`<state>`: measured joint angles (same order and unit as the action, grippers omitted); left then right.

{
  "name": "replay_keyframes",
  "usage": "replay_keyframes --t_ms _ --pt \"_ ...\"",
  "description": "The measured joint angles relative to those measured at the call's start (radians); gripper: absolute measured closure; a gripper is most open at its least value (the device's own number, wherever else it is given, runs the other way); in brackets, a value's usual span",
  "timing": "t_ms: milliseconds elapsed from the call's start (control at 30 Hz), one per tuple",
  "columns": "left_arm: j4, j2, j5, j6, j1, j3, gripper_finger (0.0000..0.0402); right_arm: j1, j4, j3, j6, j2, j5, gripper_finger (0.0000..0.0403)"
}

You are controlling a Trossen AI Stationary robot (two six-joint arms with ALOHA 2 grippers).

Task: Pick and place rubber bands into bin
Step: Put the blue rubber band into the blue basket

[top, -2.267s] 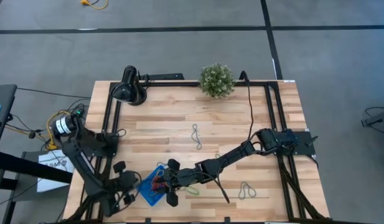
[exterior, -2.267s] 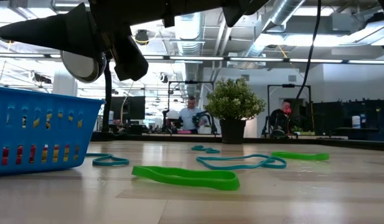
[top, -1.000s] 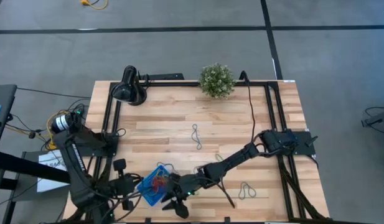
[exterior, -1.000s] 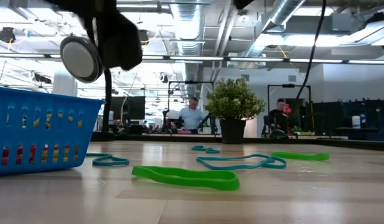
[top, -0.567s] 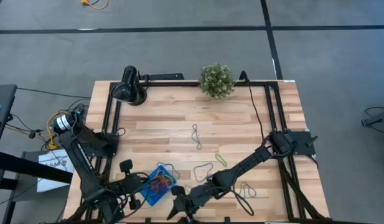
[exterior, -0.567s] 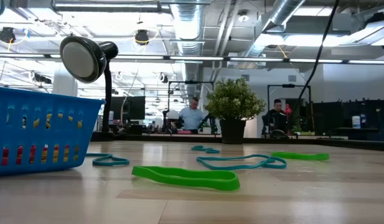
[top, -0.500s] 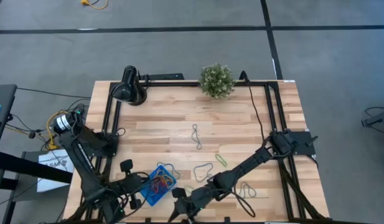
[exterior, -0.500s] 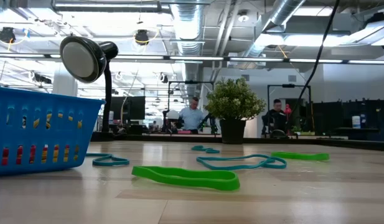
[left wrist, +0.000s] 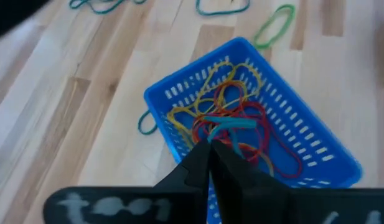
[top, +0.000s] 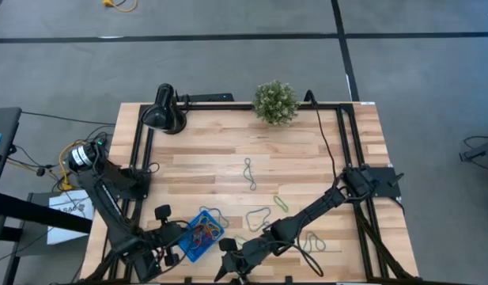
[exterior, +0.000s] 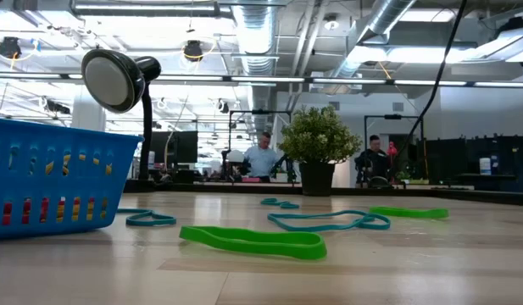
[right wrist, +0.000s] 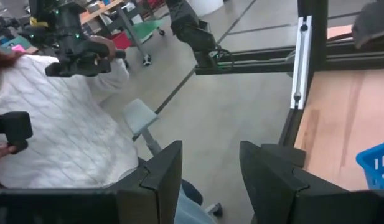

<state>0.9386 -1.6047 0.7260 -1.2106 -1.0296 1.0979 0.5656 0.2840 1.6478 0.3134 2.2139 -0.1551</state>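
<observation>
The blue bin (top: 201, 234) sits near the table's near edge, holding a tangle of red, yellow and grey-blue rubber bands (left wrist: 232, 121). My left gripper (top: 183, 236) is just left of the bin, shut, its tips (left wrist: 210, 148) raised over the bin's left end. My right gripper (top: 221, 260) is right of the bin at the near edge, open and empty, facing the room (right wrist: 210, 163). Loose bands lie flat on the wood: grey-blue ones (top: 249, 174) (top: 258, 215) (top: 313, 241), a green one (top: 281, 203), and a green one (exterior: 253, 241) nearest the low camera.
A black lamp (top: 163, 110) and a potted plant (top: 275, 101) stand at the far edge. A black frame (top: 348, 134) runs along the table's sides. A black cable (top: 295, 252) lies beside the right arm. A person in white (right wrist: 61, 124) sits beyond the near edge.
My right arm has swung from beside the bin toward the table's near edge and dropped out of the low view's top. My left gripper has shifted slightly right, toward the bin. The bands on the table have stayed where they were.
</observation>
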Motion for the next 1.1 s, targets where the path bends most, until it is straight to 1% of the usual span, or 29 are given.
replay_keyframes --t_ms 133,367,467,533,600,700,733,800,900,933,967,1033,1100 --pt "-0.015 0.000 -0.003 0.026 0.018 -0.022 0.0376 -0.007 0.000 0.000 0.000 0.000 0.000 0.0249" --pt "-0.019 0.000 -0.015 0.049 0.053 -0.022 0.0314 -0.019 -0.005 0.000 0.000 0.000 0.000 0.0249" --pt "-0.019 0.000 -0.014 0.049 0.065 -0.022 0.0295 -0.019 -0.045 0.000 0.002 0.000 0.000 0.0249" --pt "-0.018 0.000 -0.014 0.050 0.071 -0.022 0.0288 -0.021 -0.098 0.000 0.052 -0.001 -0.002 0.0249" --pt "-0.014 0.000 -0.012 0.050 0.078 -0.022 0.0286 -0.024 -0.215 -0.001 0.083 -0.028 -0.004 0.0249" --pt "0.023 0.001 0.012 0.051 0.087 -0.021 0.0286 -0.031 -0.415 0.000 0.050 -0.094 0.026 0.0249" --pt "0.034 0.002 0.025 0.051 0.092 -0.021 0.0286 -0.032 -0.485 0.000 0.047 -0.118 0.060 0.0249" --pt "0.040 0.003 0.038 0.049 0.099 -0.021 0.0285 -0.038 -0.612 0.001 0.054 -0.165 0.161 0.0249" --pt "0.040 0.008 0.025 0.061 0.111 -0.019 0.0285 -0.041 -0.848 0.000 0.043 -0.246 0.363 0.0249" --pt "0.045 0.008 0.018 0.071 0.112 -0.015 0.0285 -0.041 -0.937 0.000 0.043 -0.278 0.456 0.0249" --pt "0.054 0.008 0.017 0.078 0.112 -0.011 0.0285 -0.043 -1.026 0.000 0.068 -0.310 0.553 0.0249" --pt "0.064 0.008 0.017 0.089 0.112 0.000 0.0285 -0.054 -1.179 0.001 0.173 -0.374 0.736 0.0249" --pt "0.078 0.008 0.017 0.096 0.112 0.013 0.0285 -0.066 -1.355 0.000 0.299 -0.443 0.849 0.0249"
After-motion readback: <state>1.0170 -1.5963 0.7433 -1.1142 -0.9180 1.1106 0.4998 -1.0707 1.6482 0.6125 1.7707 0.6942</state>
